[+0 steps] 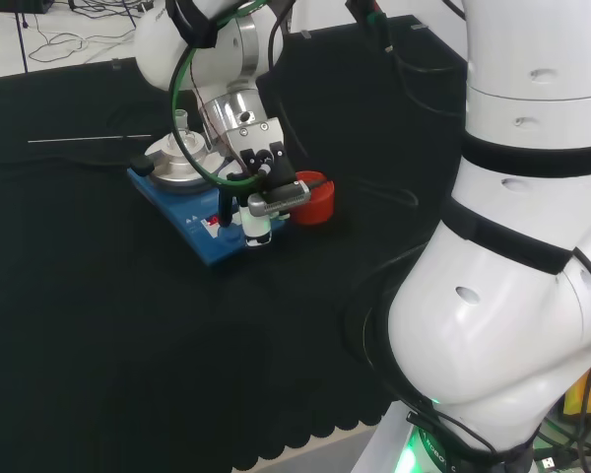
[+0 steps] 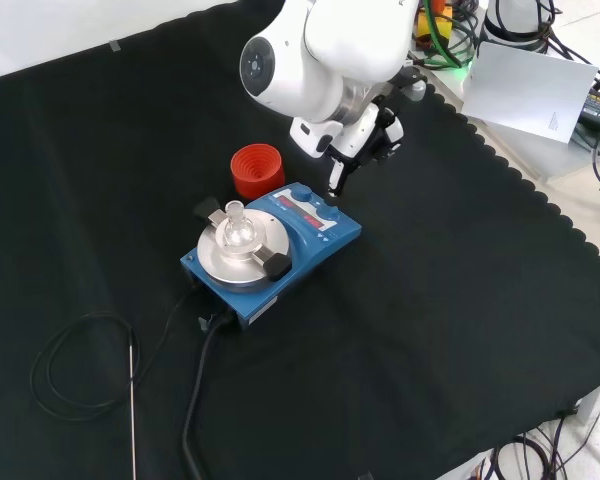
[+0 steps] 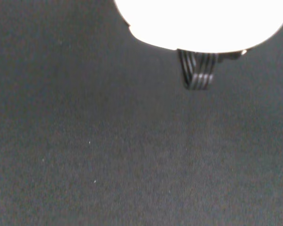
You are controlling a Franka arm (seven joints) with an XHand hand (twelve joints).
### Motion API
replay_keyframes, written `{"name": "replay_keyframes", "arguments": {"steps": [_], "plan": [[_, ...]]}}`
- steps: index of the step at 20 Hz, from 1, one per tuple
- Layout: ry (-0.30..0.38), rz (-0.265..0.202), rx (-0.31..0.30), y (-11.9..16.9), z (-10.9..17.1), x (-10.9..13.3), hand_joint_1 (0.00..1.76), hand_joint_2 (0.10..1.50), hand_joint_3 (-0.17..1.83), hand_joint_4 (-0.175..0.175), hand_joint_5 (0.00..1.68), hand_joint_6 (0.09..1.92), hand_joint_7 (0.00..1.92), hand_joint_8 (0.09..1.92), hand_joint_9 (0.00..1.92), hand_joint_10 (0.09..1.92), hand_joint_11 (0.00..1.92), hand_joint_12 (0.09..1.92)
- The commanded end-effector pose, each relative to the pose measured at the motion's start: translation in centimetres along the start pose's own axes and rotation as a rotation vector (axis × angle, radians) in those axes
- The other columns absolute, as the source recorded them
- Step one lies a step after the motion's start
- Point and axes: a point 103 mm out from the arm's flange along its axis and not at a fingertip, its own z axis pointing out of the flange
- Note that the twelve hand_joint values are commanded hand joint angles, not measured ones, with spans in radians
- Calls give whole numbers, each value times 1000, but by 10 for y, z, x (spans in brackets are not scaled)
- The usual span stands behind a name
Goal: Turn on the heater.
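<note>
Hand at the heater's control end, one finger pointing down at it.

Front view, nearest first, all placed by the heater [image 2: 275,255]: a black cable [image 2: 195,400] and a thin rod [image 2: 132,410] lie on the surface [image 2: 450,330] nearer than it; the blue heater sits mid-cloth, a small glass flask [image 2: 237,228] on its round plate; the hand [image 2: 355,150] hangs over its far right corner, one straight finger reaching the panel's edge, though I cannot tell whether it touches; the other fingers are hidden; a red ring stand [image 2: 257,170] stands just behind the heater.
</note>
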Motion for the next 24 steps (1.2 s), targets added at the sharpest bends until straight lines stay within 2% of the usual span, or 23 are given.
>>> {"name": "replay_keyframes", "arguments": {"steps": [1, 5, 7, 13, 23, 24], "plan": [[-14, 5, 3, 4, -4, -4, 1448, 495, 1274, -19, 364, 87, 1626, 1611, 1763, 1401, 1555, 1430], [-27, 12, 10, 6, -5, 0, 1448, 493, 1276, -19, 366, 87, 1629, 1609, 1763, 1400, 1556, 1430], [-35, 25, 11, 3, -7, 13, 1448, 493, 1277, -19, 369, 87, 1630, 1607, 1764, 1400, 1556, 1430], [-17, 6, 19, 12, -2, -13, 1448, 492, 1281, -19, 375, 87, 1633, 1604, 1765, 1399, 1557, 1431], [-16, 10, 26, 11, 0, -12, 1452, 493, 1283, -20, 387, 87, 1635, 1604, 1768, 1398, 1557, 1433], [-28, 19, 23, 10, -1, -6, 1452, 493, 1284, -20, 388, 87, 1635, 1604, 1768, 1397, 1557, 1433]]}}
